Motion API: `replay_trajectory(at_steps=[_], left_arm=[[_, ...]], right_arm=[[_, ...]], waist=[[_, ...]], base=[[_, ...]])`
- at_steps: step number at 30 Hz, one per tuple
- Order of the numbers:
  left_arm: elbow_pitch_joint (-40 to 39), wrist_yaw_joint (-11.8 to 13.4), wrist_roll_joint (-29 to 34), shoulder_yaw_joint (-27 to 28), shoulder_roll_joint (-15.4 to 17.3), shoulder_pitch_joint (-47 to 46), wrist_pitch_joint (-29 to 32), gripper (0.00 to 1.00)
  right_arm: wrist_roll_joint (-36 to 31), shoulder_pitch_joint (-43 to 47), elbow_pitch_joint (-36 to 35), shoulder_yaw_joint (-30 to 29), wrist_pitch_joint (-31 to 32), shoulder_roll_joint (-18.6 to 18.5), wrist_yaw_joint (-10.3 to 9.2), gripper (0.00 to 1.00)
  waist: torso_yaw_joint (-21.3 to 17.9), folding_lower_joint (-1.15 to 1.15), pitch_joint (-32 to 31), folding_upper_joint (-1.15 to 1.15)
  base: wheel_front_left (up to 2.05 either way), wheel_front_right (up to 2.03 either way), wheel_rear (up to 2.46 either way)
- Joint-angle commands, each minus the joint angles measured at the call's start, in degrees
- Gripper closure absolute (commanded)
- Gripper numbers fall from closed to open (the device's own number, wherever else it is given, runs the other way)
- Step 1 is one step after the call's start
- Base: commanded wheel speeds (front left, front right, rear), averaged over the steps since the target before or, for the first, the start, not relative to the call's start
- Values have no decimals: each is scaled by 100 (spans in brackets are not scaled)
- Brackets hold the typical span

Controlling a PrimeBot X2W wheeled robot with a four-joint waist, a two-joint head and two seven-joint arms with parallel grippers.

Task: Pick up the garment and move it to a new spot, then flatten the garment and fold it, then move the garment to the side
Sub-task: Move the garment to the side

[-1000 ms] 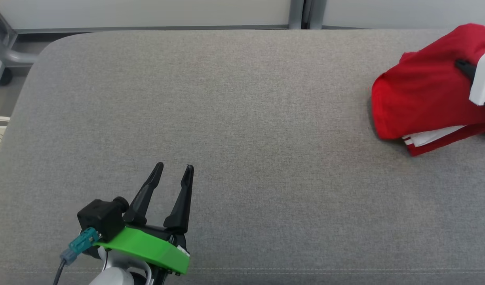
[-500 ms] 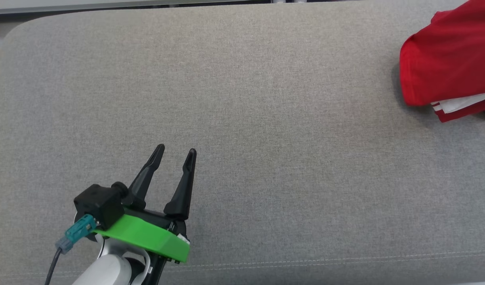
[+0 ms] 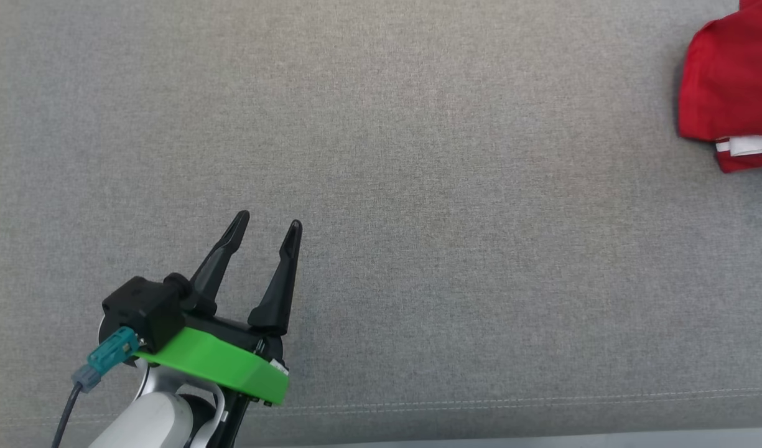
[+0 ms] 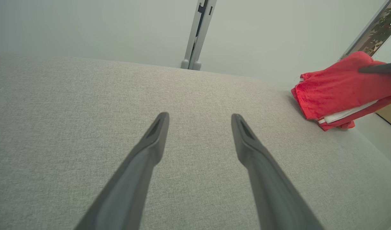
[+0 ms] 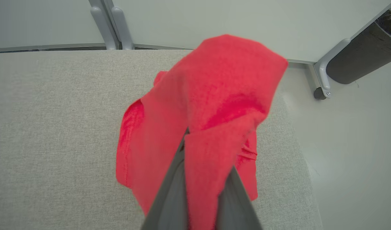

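One red garment (image 5: 214,95), pinched by the right gripper (image 5: 203,166) at the far right end of a grey cushion (image 3: 418,186).
Its top is bunched in that pinch; the lower folds, with a white stripe, seem to rest on the fabric. Set the cloth down here at the right end and open the right gripper to let it go. The left gripper (image 3: 269,221) hovers near the front edge, jaws spread, empty. Since a second ago the head camera has dipped, so the garment sits nearer the view's right edge; the left gripper's spread matches.
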Motion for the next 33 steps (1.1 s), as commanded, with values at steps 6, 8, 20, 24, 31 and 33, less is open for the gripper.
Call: replay_trajectory(at_steps=[6,8,20,24,31,33], left_arm=[[-215,73,157,-63,121,-174,169,0],[-263,96,183,-81,144,-187,206,0],[-423,162,266,-151,292,-212,424,0],[-461,185,282,-180,310,-187,465,0],[-503,222,285,-193,353,-180,507,0],[-502,235,282,-196,360,-169,514,0]], right_arm=[[-604,13,561,-21,-512,-217,-2,100],[-742,15,650,-5,-658,-210,-2,100],[-1312,-138,1208,25,-1440,-155,-3,57],[-1518,-230,1456,58,-1680,-132,-4,0],[-1732,-339,1926,84,-1968,-50,-4,0],[-1768,-330,2061,96,-2031,-29,-4,0]], waist=[[-1,0,218,0],[-5,0,250,0],[40,0,387,0],[45,0,407,0],[-4,0,433,0],[-28,0,412,0]], base=[[0,0,0],[0,0,0],[0,0,0],[0,0,0],[0,0,0],[0,0,0]])
